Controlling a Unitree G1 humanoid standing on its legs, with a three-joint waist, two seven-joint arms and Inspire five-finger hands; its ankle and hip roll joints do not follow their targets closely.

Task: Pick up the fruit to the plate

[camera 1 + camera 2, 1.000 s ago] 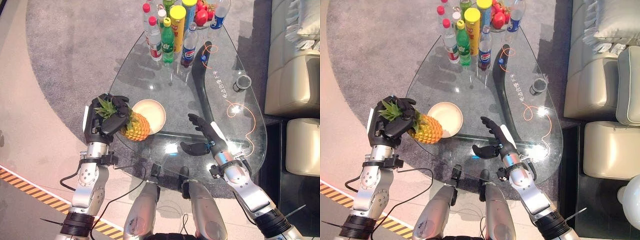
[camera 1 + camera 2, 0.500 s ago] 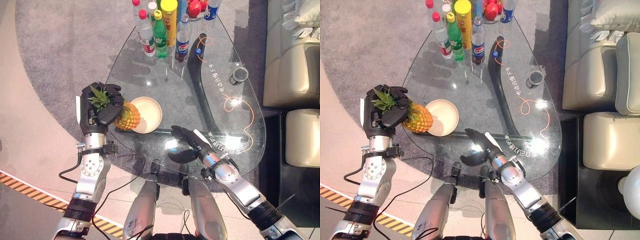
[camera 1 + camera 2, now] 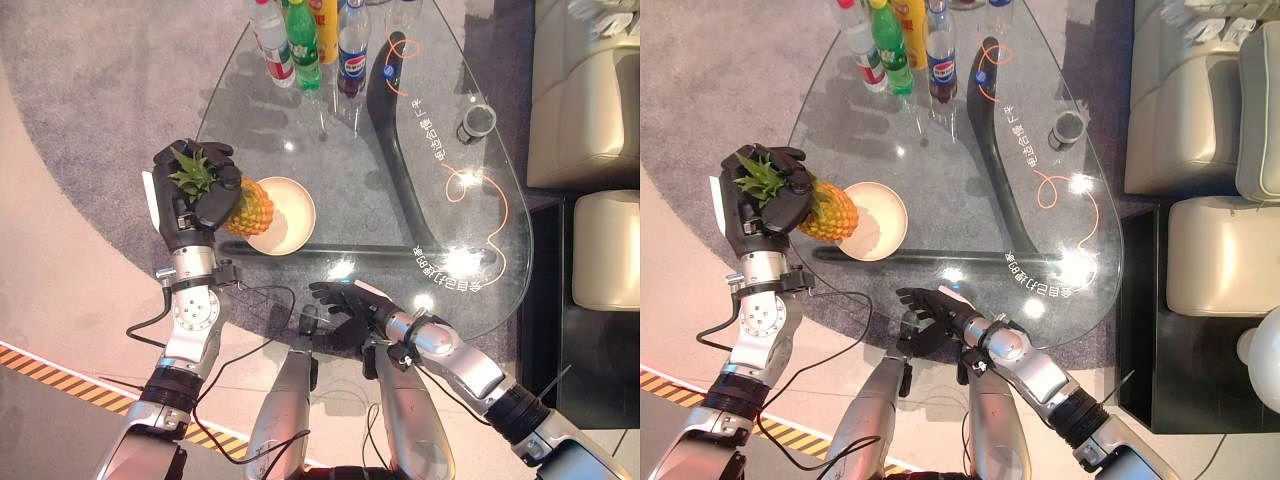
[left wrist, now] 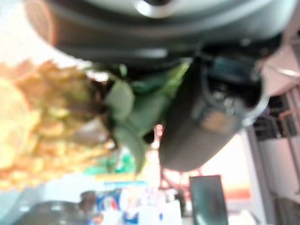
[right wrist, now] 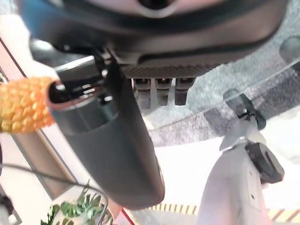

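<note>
A pineapple (image 3: 250, 208) hangs tilted over the left rim of a cream plate (image 3: 288, 215) on the glass table (image 3: 400, 190). My left hand (image 3: 195, 200) is shut on its green leafy crown, at the table's left edge. In the left wrist view the leaves (image 4: 133, 105) sit between the thumb (image 4: 206, 117) and the palm, with the yellow body (image 4: 33, 126) beyond. My right hand (image 3: 345, 303) hovers low by the table's near edge, open with relaxed fingers and holding nothing; its thumb (image 5: 117, 145) stands free.
Several drink bottles (image 3: 305, 40) stand in a cluster at the table's far end. A dark cup (image 3: 477, 122) sits near the right edge. A cream sofa (image 3: 590, 90) and a footstool (image 3: 605, 265) stand on the right.
The camera has tilted down. My right hand has drawn back from over the table to its near edge. The left hand still holds the pineapple by the plate.
</note>
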